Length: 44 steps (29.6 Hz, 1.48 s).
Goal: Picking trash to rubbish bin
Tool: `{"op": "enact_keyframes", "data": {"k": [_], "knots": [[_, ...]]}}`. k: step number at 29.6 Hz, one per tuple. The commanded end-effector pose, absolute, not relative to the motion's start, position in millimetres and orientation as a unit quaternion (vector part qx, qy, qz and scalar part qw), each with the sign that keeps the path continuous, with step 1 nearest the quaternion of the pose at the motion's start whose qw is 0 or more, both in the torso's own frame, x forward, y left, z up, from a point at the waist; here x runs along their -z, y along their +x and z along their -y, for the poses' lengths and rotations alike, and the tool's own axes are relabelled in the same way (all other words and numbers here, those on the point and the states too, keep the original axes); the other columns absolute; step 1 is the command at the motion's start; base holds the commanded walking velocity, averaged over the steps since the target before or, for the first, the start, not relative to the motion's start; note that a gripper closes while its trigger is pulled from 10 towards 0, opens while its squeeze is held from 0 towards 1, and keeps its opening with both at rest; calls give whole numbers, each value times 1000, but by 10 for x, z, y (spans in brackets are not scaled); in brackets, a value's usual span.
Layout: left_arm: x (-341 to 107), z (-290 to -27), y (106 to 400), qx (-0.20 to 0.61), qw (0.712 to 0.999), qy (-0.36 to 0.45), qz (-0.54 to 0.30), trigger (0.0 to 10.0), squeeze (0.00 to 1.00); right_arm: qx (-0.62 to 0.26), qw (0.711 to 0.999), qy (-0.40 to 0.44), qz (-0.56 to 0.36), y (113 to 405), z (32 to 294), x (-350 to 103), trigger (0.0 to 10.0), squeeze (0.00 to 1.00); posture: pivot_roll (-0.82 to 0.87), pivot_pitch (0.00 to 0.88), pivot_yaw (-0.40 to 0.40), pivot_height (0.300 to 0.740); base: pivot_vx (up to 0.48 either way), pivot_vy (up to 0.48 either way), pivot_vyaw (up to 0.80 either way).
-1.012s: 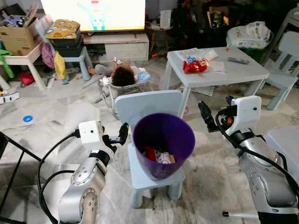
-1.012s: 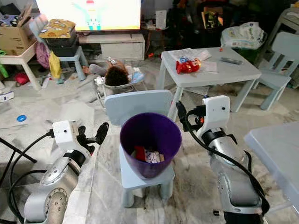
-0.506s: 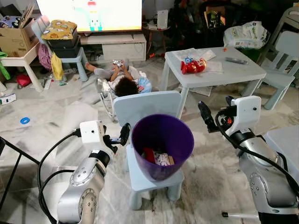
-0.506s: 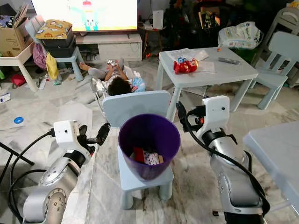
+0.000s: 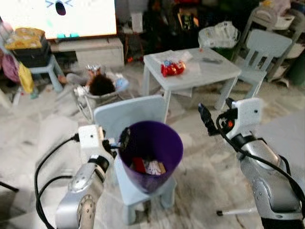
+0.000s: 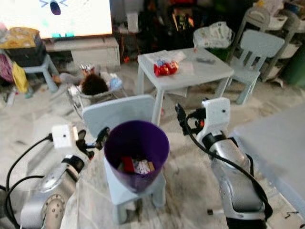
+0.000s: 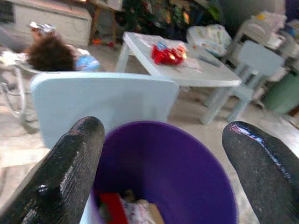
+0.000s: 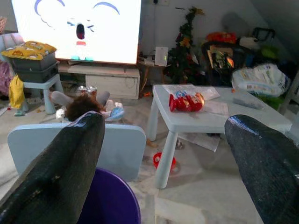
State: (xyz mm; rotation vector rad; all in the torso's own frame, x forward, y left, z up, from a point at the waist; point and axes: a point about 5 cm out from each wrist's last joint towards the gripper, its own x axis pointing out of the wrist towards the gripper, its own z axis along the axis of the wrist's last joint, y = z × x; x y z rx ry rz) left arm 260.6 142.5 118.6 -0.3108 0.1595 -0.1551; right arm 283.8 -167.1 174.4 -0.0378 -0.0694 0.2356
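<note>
A purple bin stands on a pale blue child's chair. Inside it lie a red scrap and some white paper. A red snack packet lies on the small pale table behind, and it also shows as the red packet in the right wrist view. My left gripper is open right beside the bin's left rim, with its fingers spread. My right gripper is open, raised to the right of the bin and holding nothing.
A person lies in a low seat beyond the chair, in front of a lit screen. A second pale chair and a white bag are at the back right. A large grey surface lies at my right.
The whole picture has shifted, so the camera has turned to the right. My left gripper now sits closer to the bin's rim. The right arm holds the same pose.
</note>
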Motion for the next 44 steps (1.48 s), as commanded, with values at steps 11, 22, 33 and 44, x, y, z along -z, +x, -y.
{"op": "enact_keyframes", "data": {"k": [11, 22, 33, 44], "knots": [[-1234, -1354, 2621, 83, 980, -167, -72, 10000, 0, -110, 993, -22, 41, 2839, 1737, -1794, 10000, 0, -1, 35, -52, 740, 0, 0, 0], [-1230, -1362, 2631, 84, 977, -182, -76, 10000, 0, -111, 993, -21, 42, 2845, 1733, -1800, 10000, 0, -2, 32, -53, 740, 0, 0, 0], [-1227, -1349, 2623, 92, 975, -188, -78, 10000, 0, -111, 993, -22, 41, 2841, 1732, -1796, 10000, 0, -2, 32, -53, 740, 0, -244, 0], [-1230, -1347, 2623, 94, 974, -190, -78, 10000, 0, -111, 993, -22, 40, 2846, 1731, -1795, 10000, 0, -3, 33, -52, 740, 0, -320, 0]]}}
